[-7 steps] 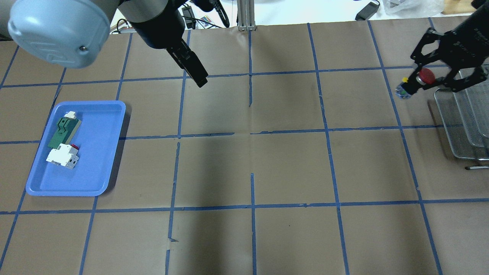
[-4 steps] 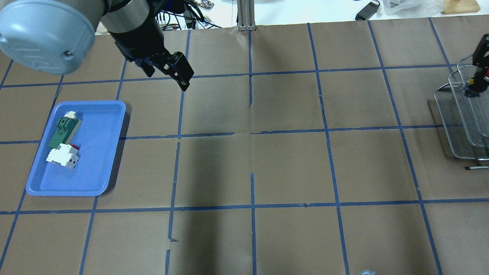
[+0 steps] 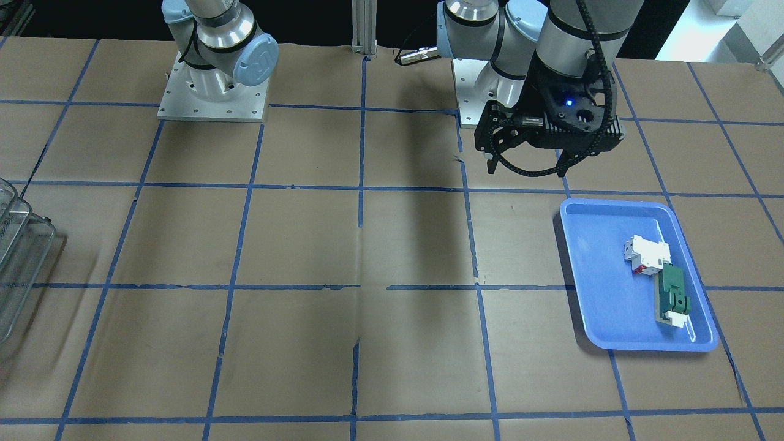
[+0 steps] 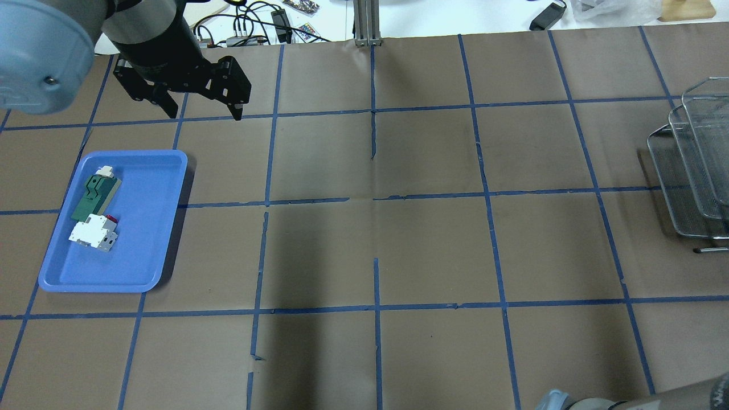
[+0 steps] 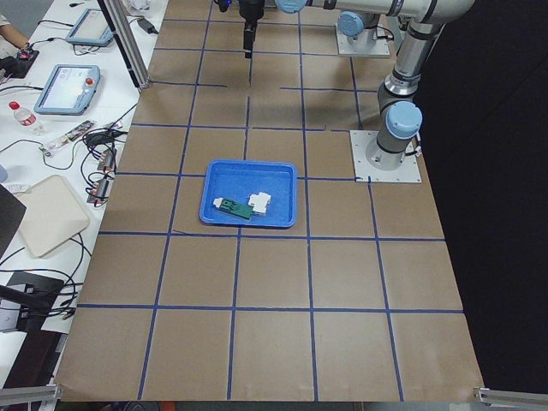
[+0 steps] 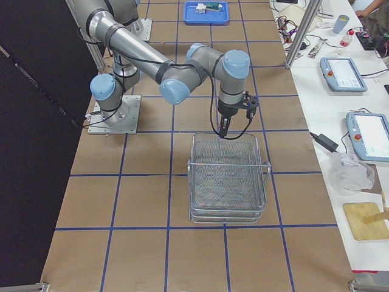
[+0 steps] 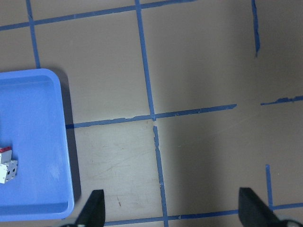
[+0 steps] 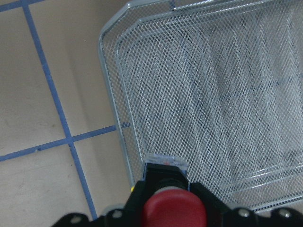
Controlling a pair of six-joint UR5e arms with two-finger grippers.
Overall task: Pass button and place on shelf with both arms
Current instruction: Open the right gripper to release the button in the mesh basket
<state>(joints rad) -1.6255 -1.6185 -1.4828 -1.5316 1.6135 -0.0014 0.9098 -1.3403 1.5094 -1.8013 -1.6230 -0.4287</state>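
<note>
**Left fingers** [image 4: 234, 99] are found spread wide and empty. They have been withdrawn toward the end of the table where the blue tray [image 4: 154, 250] lies; a second ago they were set nearer the table's middle.

**Right fingers** [image 8: 213, 213] are recorded as clenched on the button [image 8: 174, 210]. Its red cap is turned toward the wrist camera and its bluish end is pointed down at the shelf [image 8: 213, 94].

**Button position:** it is held above the shelf's rim, at the end facing the table's middle. No contact with the mesh is observed.

**Change noted:** the right fingers are no longer seen in the overhead view, where the button was earlier being carried up to the shelf's edge. The hand-over is therefore judged complete, and only the placing remains.

**Other items:** the white-and-red block [image 4: 91, 234] and the green-and-white part [image 4: 94, 193] are found undisturbed in the tray.

**Recommendation:** the button should be lowered over the mesh, not the rim, before release.
</note>
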